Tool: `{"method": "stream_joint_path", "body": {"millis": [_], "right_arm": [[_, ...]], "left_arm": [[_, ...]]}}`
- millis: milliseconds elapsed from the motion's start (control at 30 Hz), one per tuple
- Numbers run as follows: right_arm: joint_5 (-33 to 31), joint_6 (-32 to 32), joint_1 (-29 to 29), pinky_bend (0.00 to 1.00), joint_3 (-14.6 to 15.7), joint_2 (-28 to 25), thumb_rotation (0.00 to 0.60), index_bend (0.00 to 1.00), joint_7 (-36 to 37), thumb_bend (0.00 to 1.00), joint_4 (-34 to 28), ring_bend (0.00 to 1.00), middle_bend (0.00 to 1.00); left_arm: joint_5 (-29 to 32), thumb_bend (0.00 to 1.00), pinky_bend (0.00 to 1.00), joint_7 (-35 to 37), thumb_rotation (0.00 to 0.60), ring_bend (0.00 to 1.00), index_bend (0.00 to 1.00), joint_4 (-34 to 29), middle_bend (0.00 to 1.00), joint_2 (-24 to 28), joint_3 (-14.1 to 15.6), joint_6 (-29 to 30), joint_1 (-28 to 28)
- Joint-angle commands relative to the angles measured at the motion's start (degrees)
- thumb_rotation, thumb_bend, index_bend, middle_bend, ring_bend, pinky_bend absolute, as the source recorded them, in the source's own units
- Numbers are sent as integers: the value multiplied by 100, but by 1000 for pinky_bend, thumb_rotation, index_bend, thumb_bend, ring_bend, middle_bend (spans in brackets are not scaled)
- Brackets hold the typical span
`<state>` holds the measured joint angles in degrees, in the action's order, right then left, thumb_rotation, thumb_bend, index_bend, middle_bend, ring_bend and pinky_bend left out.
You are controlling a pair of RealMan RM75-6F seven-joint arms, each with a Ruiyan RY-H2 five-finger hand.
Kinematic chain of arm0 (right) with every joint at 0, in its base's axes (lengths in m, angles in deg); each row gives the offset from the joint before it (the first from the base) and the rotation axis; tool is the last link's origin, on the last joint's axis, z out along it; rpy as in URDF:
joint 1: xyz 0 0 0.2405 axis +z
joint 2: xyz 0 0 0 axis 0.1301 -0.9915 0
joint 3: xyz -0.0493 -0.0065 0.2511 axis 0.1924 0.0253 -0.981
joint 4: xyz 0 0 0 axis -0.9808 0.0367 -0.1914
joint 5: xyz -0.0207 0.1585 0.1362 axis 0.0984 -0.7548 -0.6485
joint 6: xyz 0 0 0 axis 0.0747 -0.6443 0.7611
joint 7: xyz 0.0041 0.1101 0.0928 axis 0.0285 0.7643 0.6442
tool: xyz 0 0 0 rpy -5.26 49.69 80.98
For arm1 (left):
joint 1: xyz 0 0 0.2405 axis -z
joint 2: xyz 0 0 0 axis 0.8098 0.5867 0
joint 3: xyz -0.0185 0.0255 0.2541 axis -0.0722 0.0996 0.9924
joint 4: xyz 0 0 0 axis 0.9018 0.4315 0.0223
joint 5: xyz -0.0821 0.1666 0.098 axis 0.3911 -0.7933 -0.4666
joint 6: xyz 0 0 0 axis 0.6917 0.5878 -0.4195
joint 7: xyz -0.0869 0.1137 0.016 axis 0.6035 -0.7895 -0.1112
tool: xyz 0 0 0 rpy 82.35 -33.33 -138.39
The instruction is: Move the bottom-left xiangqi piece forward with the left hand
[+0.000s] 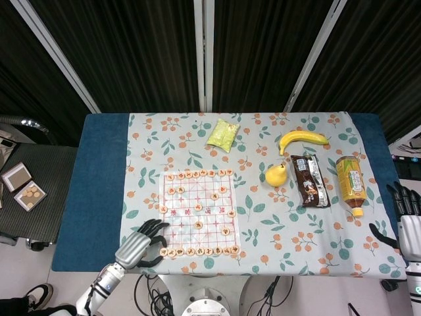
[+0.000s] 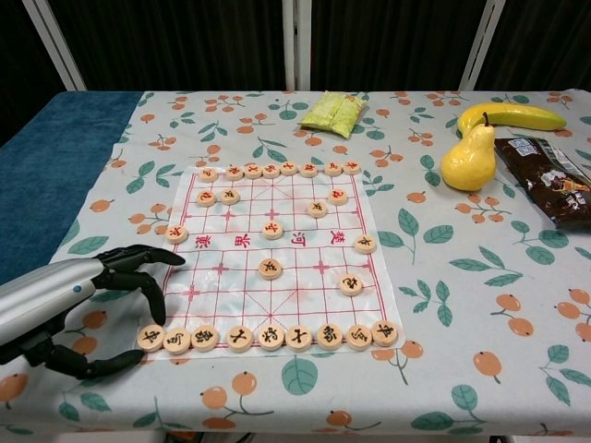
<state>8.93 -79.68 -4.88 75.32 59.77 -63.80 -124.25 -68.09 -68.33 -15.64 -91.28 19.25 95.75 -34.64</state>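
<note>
The xiangqi board lies on the floral cloth, with a row of round wooden pieces along its near edge. The bottom-left piece sits at the left end of that row. My left hand hovers just left of it, with fingers arched over it and the thumb low in front. One fingertip hangs right above the piece; I cannot tell whether it touches. The hand holds nothing. My right hand hovers by the table's right edge with fingers apart and nothing in it.
Other pieces are spread over the board, one near its middle. A pear, a banana, a brown snack pack and a green packet lie further back. A drink bottle lies at the right.
</note>
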Motion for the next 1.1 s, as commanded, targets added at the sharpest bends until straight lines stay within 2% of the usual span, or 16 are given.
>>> {"method": "stream_joint_path", "body": {"millis": [33,500,700,900,1100], "right_arm": [[2,-11,-9,0,1,-9,600,0,-3,144,-15,0,0],[16,10,0,0,10,1,600,0,-41,145,-40,0,0],[-4,1,-11,0,-3,-11,600,0,-22,145,-24,0,0],[-1,-7,5,0,-29,-13,600,0,23,145,-36,0,0],[159,-112,37,0,-24,-72,600,0,108,140,-168,0,0]], "left_arm": [[16,310,0,1,600,0,448,3,86,3,9,-24,5],[18,334,0,83,600,0,516,-24,94,37,18,84,-22],[6,334,0,197,600,0,516,-342,99,296,-101,290,9],[135,334,0,311,600,0,516,-755,100,591,-366,168,230],[689,333,0,443,600,0,513,-596,100,454,-790,-534,603]]}}
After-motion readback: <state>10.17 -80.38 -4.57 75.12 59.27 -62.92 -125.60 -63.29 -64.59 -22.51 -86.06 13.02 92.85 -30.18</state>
